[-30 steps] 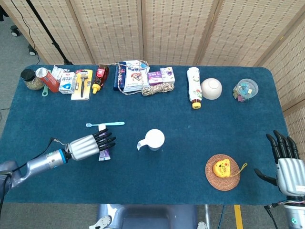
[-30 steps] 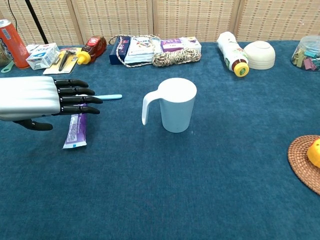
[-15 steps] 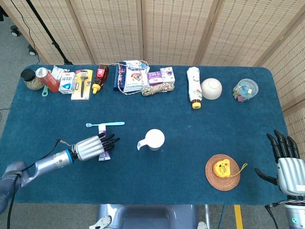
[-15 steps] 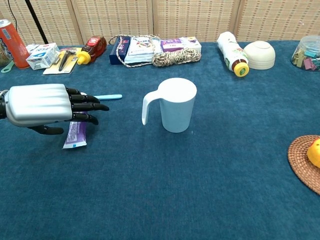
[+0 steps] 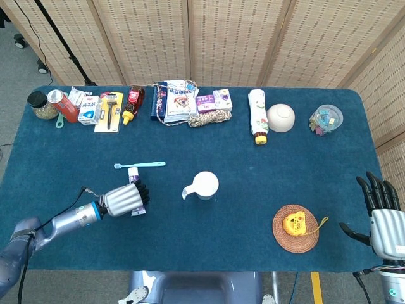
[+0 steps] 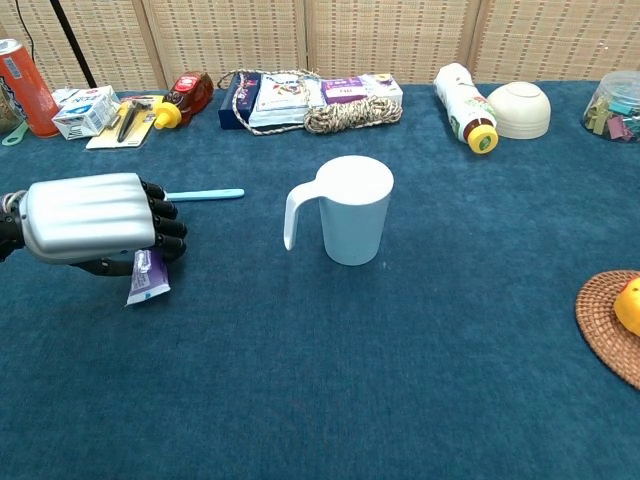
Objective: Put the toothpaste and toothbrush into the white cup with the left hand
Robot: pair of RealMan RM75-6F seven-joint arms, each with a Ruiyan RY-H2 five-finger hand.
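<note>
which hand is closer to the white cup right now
Left. The left hand sits just left of the white cup, fingers curled over the toothpaste. The right hand waits at the table's far right edge, beyond the woven coaster.

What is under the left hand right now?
The purple toothpaste lies under the left hand; only its lower end and its cap end show. Its middle is covered, and the fingers grip it.

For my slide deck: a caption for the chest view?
Left hand curls over the toothpaste; toothbrush and white cup wait.
</note>
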